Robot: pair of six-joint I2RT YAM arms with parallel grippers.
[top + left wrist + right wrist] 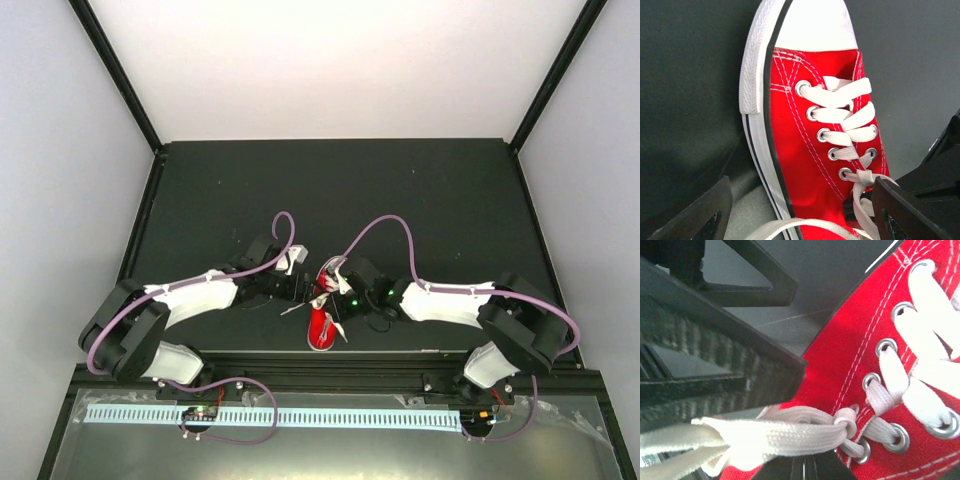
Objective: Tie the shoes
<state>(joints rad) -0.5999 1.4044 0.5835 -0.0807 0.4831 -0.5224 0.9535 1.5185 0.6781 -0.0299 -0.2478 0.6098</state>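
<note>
Sneaker (321, 328) lies on the bench (450, 200) by its near edge, toe away from it. Left tool (802, 190), spread, straddles the laces (845, 117), ready to pinch; one runs taut toward right tool (338, 285), whose closure I cannot tell.

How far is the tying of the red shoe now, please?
Done: the laces run through the eyelets of the red shoe, and their ends look twisted together once by the top eyelets. In hand: the right gripper is at those strands; its grip is unclear. The left gripper is open over the shoe. Remaining: no bow is visible yet.
</note>
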